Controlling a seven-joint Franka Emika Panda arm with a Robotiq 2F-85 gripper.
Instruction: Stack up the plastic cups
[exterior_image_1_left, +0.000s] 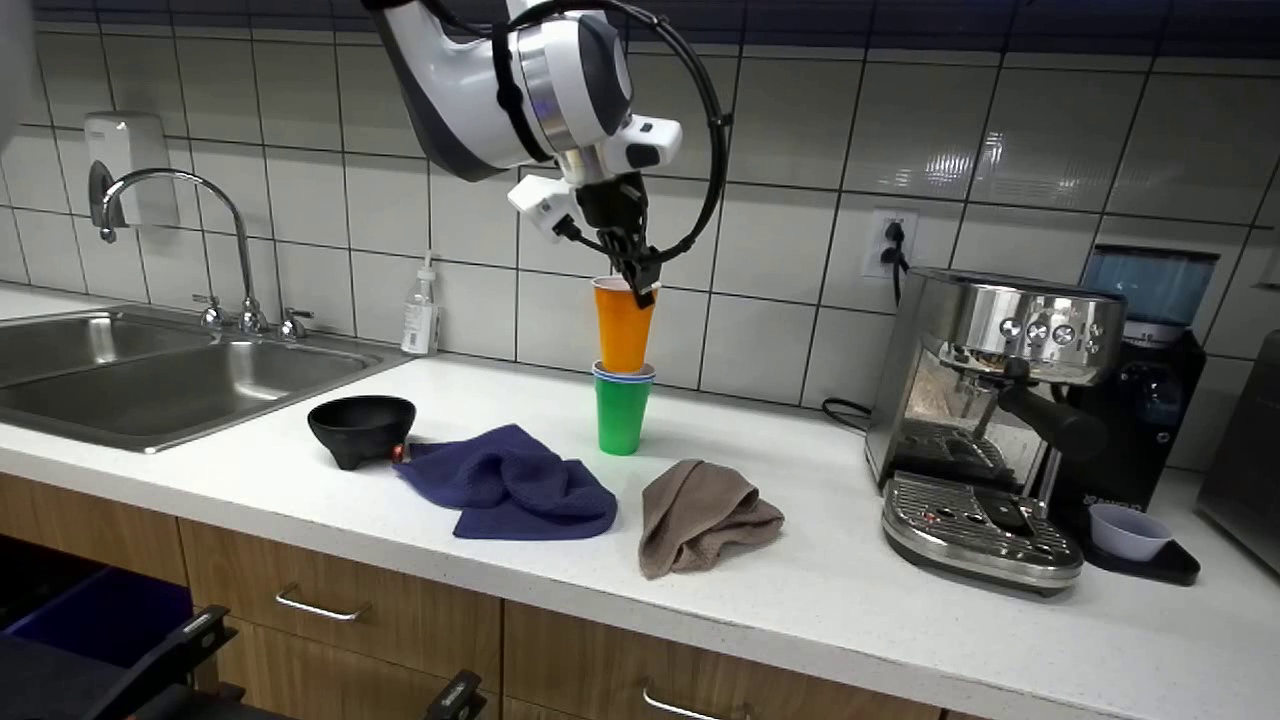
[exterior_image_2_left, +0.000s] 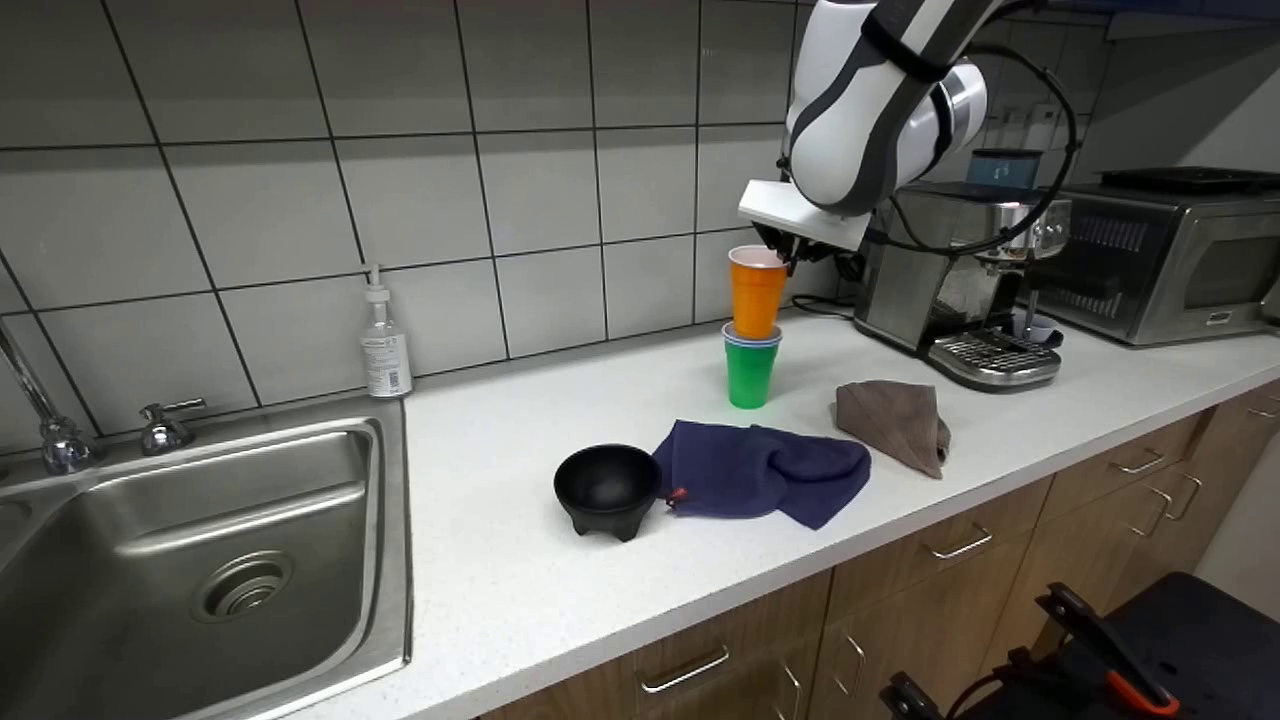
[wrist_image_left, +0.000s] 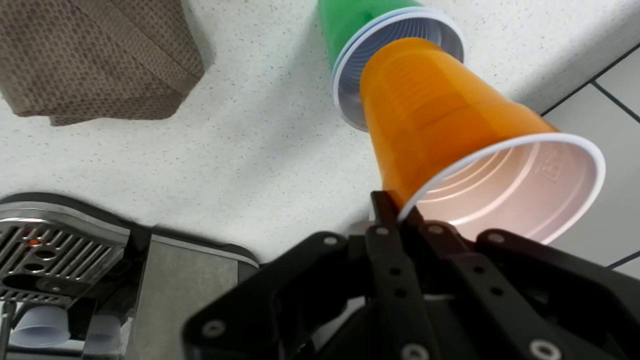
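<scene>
green cup (wrist_image_left: 350, 22): cropped, wrist view | blue cup (wrist_image_left: 350, 94) inside: mostly hidden

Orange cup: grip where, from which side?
Probably the rim of the orange cup, from above: it stands roughly upright, mouth up, thin-walled. The gripper pinches it there, one finger inside, one out, leaving the narrow base free to nest.

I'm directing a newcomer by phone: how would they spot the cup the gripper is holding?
On the counter between the sink and the coffee machine stands a green cup. Over it, the gripper pinches the orange cup by its rim, the only cup here with orange sides.
</scene>
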